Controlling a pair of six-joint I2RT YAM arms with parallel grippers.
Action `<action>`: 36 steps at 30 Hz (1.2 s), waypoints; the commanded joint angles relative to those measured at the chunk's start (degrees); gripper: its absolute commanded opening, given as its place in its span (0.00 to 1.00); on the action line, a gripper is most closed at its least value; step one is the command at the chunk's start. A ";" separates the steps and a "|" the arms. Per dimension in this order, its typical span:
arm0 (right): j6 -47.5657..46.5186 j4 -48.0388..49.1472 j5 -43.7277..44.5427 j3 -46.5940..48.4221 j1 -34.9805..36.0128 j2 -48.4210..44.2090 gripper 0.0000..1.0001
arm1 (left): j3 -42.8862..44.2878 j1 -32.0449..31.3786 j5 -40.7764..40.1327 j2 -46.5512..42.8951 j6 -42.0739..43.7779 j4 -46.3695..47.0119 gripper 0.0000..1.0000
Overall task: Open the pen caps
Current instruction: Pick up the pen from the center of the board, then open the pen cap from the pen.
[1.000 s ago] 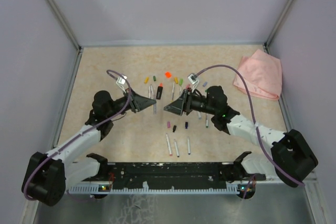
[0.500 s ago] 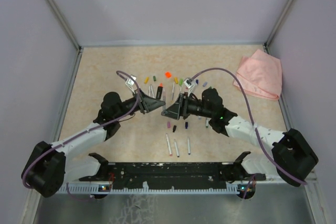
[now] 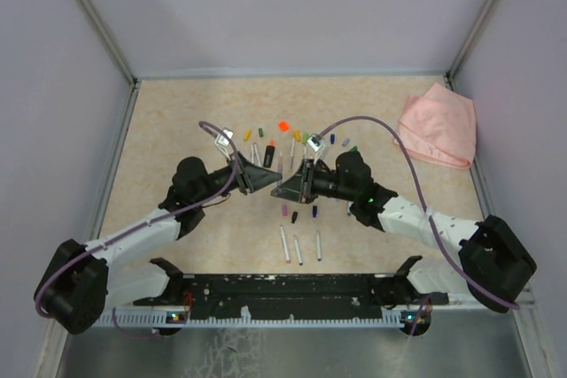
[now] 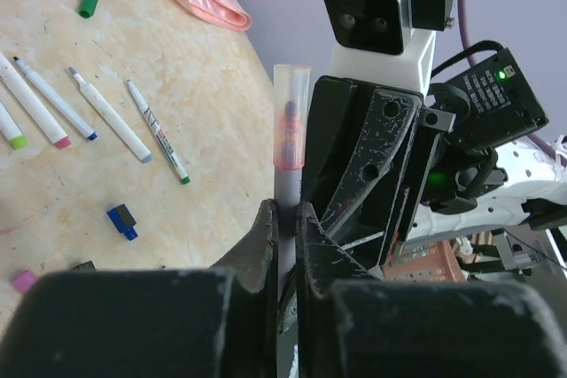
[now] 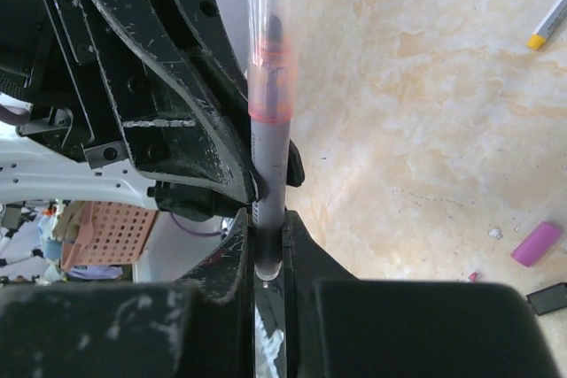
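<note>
My left gripper (image 3: 269, 180) and right gripper (image 3: 286, 187) meet tip to tip over the middle of the table, both shut on one slim pen. In the left wrist view the left gripper (image 4: 283, 212) clamps the grey barrel, and the pen's translucent cap (image 4: 291, 117) with a pink-red band sticks up in front of the right gripper's body. The right gripper (image 5: 268, 223) clamps the same barrel near its end, with the cap (image 5: 267, 50) on. Loose pen caps lie around: orange (image 3: 283, 126), yellow (image 3: 247, 135), green (image 3: 260, 132), pink (image 3: 284, 211), black (image 3: 315, 212).
Several uncapped white pens (image 3: 298, 250) lie in front of the grippers, and more lie behind them by a black marker (image 3: 268, 155). A pink cloth (image 3: 438, 126) lies at the back right. Grey walls enclose the beige table (image 3: 177, 121).
Both arms have moved inward. The left gripper has travelled right and the right gripper left, so the two, apart a second ago, now meet on one pen.
</note>
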 commanded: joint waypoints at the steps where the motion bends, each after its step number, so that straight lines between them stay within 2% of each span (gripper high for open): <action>1: 2.25 4.59 0.12 1.97 0.66 -0.05 0.00 | 2.06 -0.52 -1.19 -2.22 1.35 -1.07 0.14; 3: 2.49 4.91 0.43 1.10 0.66 -0.85 0.00 | 2.65 -0.54 -2.26 -3.89 3.03 -3.75 0.26; 5: 2.54 5.71 0.00 0.08 0.67 -1.91 0.00 | 3.32 -0.51 -4.79 -5.87 4.87 -6.97 0.44; 9: 2.44 7.71 -1.46 -2.39 0.67 -4.11 0.00 | 4.83 0.27 -8.37 -10.07 7.91 -12.78 0.86; 11: 2.23 8.23 -1.90 -3.11 0.66 -5.28 0.00 | 6.80 1.01 -8.58 -11.05 9.85 -16.90 0.98; 12: 2.06 8.36 -2.11 -3.44 0.66 -5.75 0.00 | 8.01 1.32 -8.31 -11.13 10.59 -18.37 0.99; 17: 1.73 9.20 -3.68 -3.93 0.66 -6.78 0.00 | 15.78 2.77 -2.76 -6.44 12.10 -25.96 0.98; 24: 2.15 9.56 -3.87 -4.99 0.68 -8.24 0.00 | 24.84 3.02 6.25 3.02 11.64 -32.07 0.72; 30: 2.03 9.03 -3.82 -5.34 0.66 -8.96 0.00 | 26.30 3.02 10.08 5.61 10.46 -31.21 0.58; 36: 2.04 9.58 -4.32 -5.28 0.70 -8.26 0.00 | 26.22 2.94 13.39 7.60 8.21 -28.87 0.52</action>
